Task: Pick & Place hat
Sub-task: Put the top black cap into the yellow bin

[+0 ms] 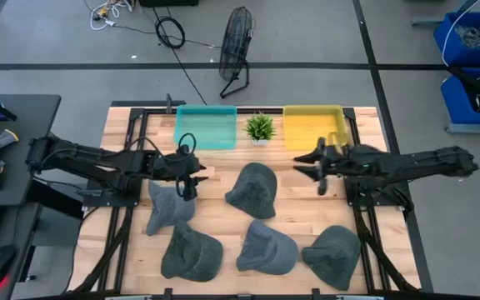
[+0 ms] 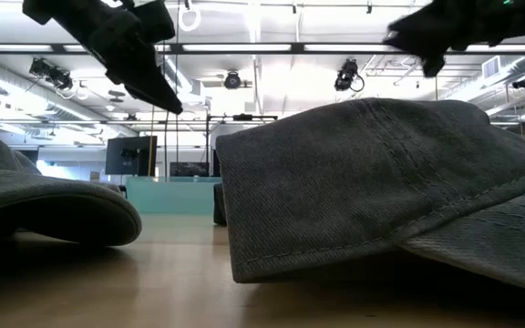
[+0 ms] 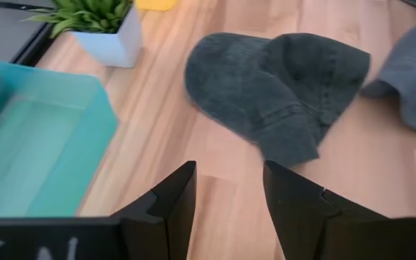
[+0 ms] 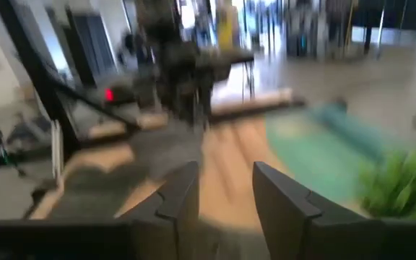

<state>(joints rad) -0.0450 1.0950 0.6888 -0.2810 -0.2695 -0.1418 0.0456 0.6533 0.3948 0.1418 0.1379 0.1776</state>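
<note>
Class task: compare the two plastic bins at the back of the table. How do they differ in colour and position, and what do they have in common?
The teal bin is blue-green; the yellow bin is yellow. The teal bin sits on the left arm's side of the small potted plant, the yellow bin on the right arm's side. The left gripper hangs just in front of the teal bin, the right gripper just in front of the yellow bin. Both bins are rectangular and hold no hat.
</note>
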